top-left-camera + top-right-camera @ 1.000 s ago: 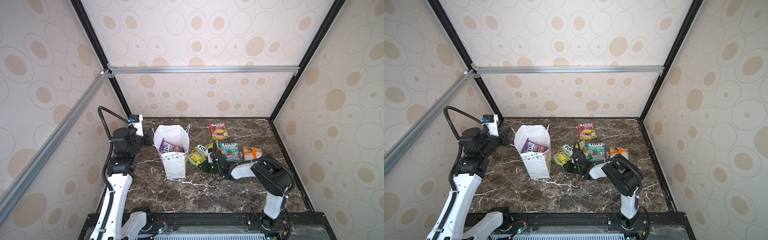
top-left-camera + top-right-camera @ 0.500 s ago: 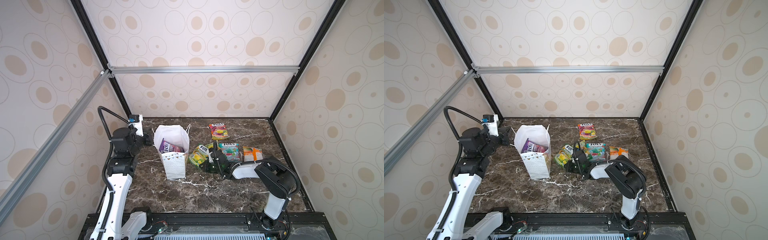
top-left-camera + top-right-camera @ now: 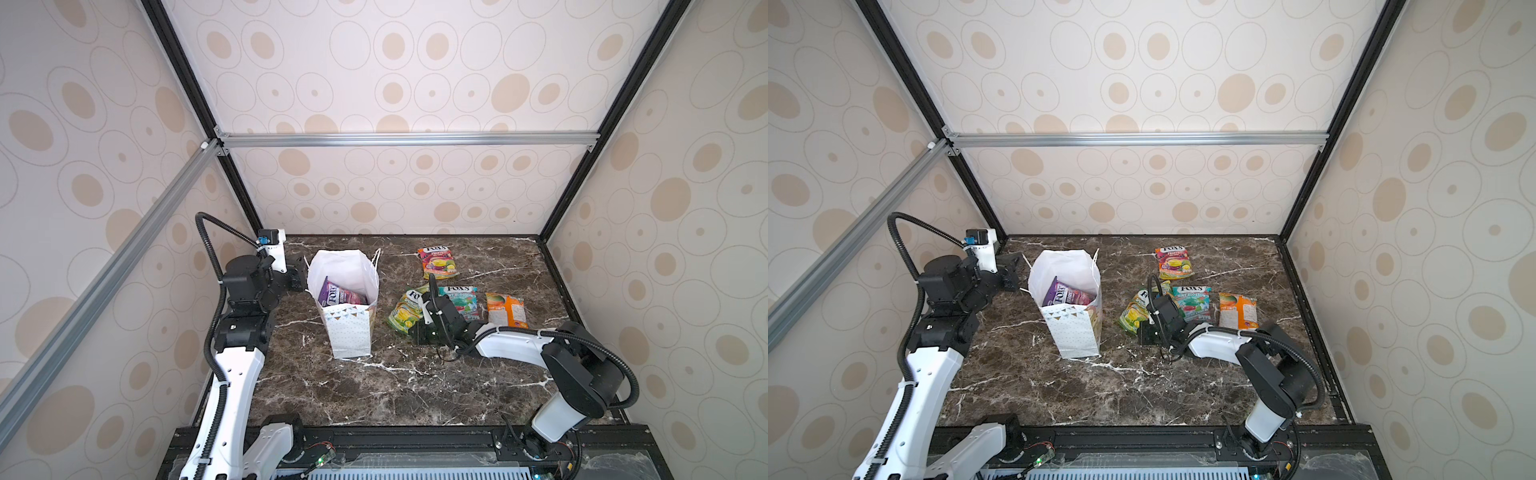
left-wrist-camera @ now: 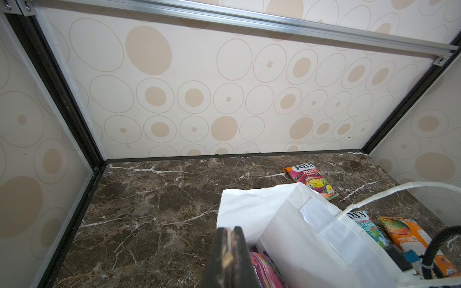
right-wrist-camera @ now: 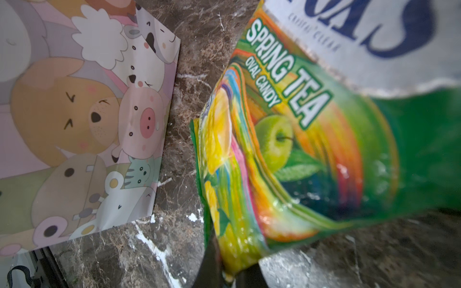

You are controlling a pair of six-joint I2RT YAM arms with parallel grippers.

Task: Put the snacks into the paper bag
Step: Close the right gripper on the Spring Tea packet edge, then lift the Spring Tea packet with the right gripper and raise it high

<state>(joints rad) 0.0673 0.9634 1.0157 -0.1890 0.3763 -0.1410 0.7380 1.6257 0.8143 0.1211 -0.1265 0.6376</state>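
Right, low at centre-right of both top views, the right fingers are clamped on the bottom edge of the yellow pouch, just above the bench. That pouch overlaps the green pouch. Further right, the teal pouch and the orange pouch lie flat. Left of centre the bag stands upright and open, with the purple pouch inside. At its left rim the left fingers are pressed shut, a pale sliver pinched between them. Farthest back, upper right of the bench, the fruit pouch lies alone.
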